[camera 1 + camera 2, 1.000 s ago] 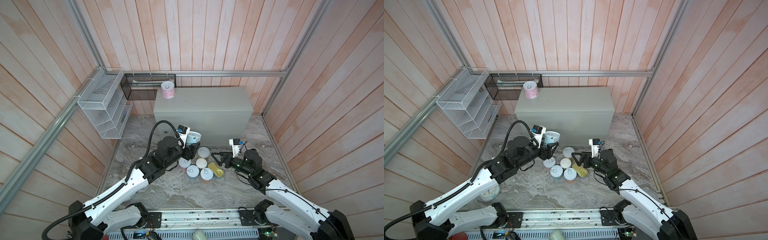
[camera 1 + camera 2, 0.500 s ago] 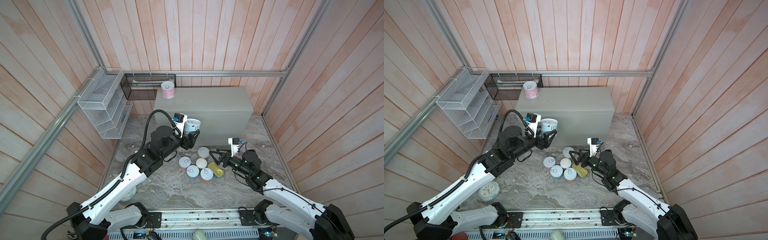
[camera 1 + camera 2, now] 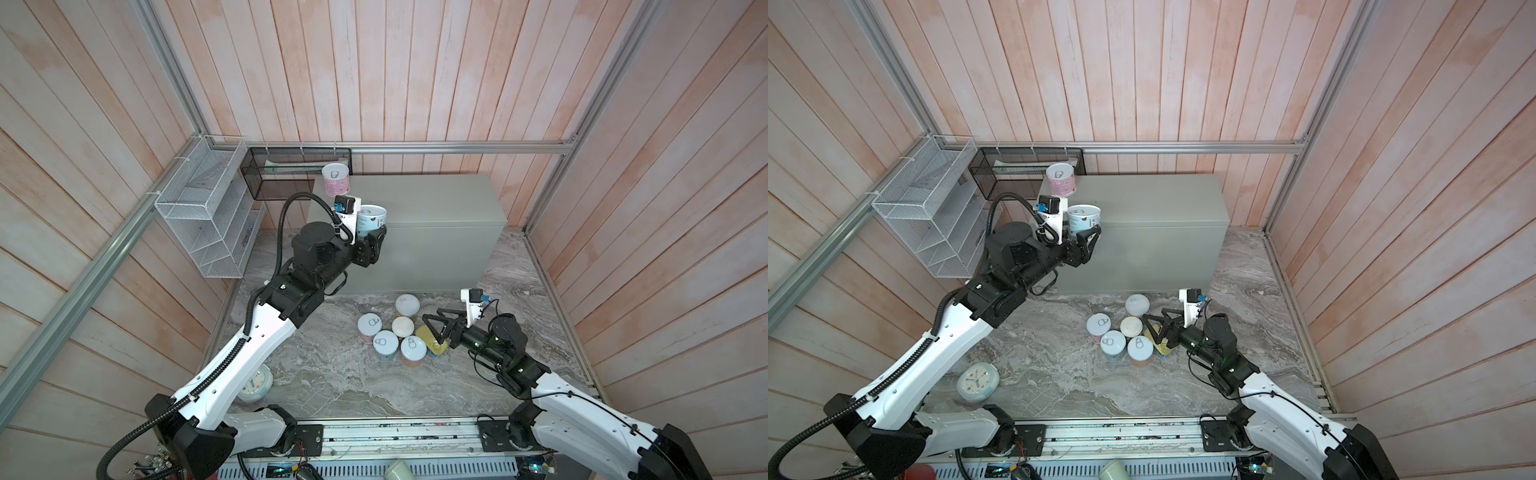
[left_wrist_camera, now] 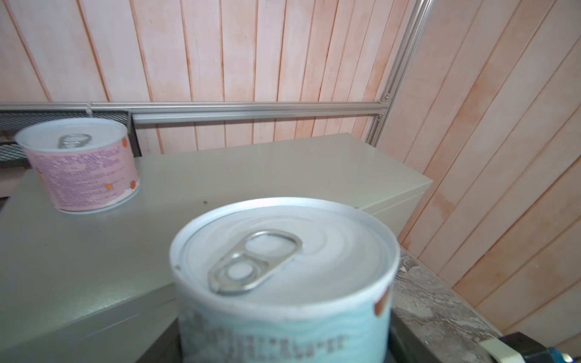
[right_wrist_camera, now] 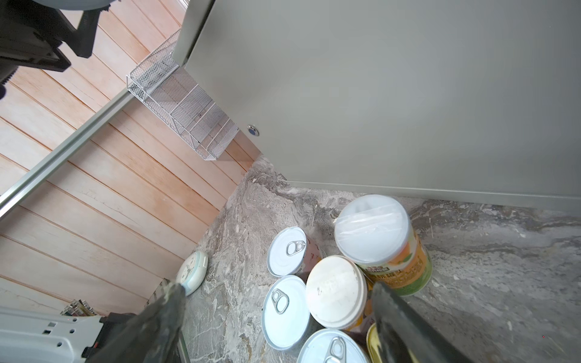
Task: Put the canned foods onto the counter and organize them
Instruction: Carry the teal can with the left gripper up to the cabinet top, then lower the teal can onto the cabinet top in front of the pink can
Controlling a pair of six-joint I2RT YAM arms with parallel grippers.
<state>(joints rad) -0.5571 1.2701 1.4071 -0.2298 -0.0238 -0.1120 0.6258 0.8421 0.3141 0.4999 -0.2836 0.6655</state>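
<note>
The worktop (image 3: 436, 199) is mostly bare — a pink can (image 3: 336, 179) sits at its far left corner. At the front edge the left claw (image 3: 371, 233) grips a blue can (image 3: 372, 217) — the right claw (image 3: 433, 328) gapes empty.

You're in a robotics test booth dressed up as a pantry corner. The plank walls (image 3: 374, 62) are panels set in an aluminium frame (image 3: 457, 146), and the marble-print floor (image 3: 353, 382) stops at a bare track (image 3: 395, 434) with exposed wiring, where two robot arms (image 3: 257, 345) are mounted. Household props do the dressing: a plain metal cabinet (image 3: 436, 199), a white wire rack (image 3: 199, 232) and a black mesh basket (image 3: 291, 183) hung on the frame, a small clock (image 3: 976, 380), and a cluster of cans (image 3: 386, 340).
</note>
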